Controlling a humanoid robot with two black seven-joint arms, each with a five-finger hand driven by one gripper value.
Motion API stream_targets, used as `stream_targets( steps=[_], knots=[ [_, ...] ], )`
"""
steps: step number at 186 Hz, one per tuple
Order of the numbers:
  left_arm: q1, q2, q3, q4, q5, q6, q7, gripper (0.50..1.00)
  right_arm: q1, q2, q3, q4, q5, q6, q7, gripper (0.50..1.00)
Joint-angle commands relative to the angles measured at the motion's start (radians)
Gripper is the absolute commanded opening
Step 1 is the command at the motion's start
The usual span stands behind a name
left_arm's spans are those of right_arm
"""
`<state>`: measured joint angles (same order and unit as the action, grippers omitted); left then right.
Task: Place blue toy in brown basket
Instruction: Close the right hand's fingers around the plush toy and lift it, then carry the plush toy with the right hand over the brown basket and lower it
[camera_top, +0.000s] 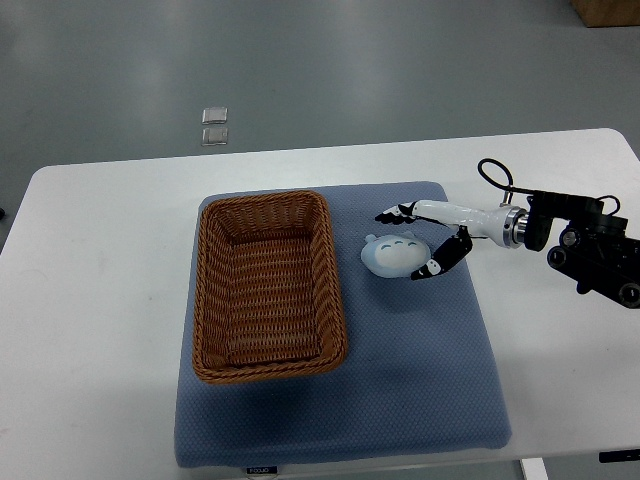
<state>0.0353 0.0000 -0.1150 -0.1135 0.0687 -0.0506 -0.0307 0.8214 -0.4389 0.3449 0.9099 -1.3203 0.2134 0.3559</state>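
On the white counter (100, 260) lies a blue-grey mat (420, 380), and toward its left side sits the empty brown basket (268, 287). Just right of the basket the blue toy (392, 254) rests on the mat, outside the basket. Reaching in from farther right of the basket, the right hand (420, 240) has its fingers (392, 214) spread around the toy, seemingly touching its right side without gripping it.

1. One camera only, the top view; no second view shares the scene.
2. It looks steeply down from the robot's side of the white table (100, 260).
3. Framing is moderately distant: the blue mat (420, 390) sits centred, the table's far edge and grey floor (320, 70) lie above.
4. The right arm (580, 240) enters from the right edge.
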Motion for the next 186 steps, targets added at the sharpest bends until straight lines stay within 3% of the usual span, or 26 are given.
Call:
stream_targets(
  steps=[1,11,24,49,113,148,186],
  knots=[
    [0.000,0.000,0.000,0.000,0.000,0.000,0.000,1.000,0.001,0.003,-0.006,0.000,0.000,-0.005,0.000,0.803],
    [0.000,0.000,0.000,0.000,0.000,-0.002,0.000,1.000,0.001,0.005,-0.006,0.000,0.001,-0.005,0.002,0.756],
    [0.000,0.000,0.000,0.000,0.000,0.000,0.000,1.000,0.002,0.012,-0.006,0.000,0.003,-0.005,0.005,0.642],
    [0.000,0.000,0.000,0.000,0.000,0.000,0.000,1.000,0.004,0.017,-0.003,0.000,0.010,-0.006,0.014,0.501],
    [0.000,0.000,0.000,0.000,0.000,0.000,0.000,1.000,0.002,0.005,0.071,0.000,0.026,-0.003,0.063,0.500],
    [0.000,0.000,0.000,0.000,0.000,0.000,0.000,1.000,0.007,0.011,0.118,0.014,0.044,0.000,0.130,0.500],
    [0.000,0.000,0.000,0.000,0.000,0.000,0.000,1.000,0.041,0.042,0.137,0.055,0.047,0.007,0.143,0.500]
  ],
)
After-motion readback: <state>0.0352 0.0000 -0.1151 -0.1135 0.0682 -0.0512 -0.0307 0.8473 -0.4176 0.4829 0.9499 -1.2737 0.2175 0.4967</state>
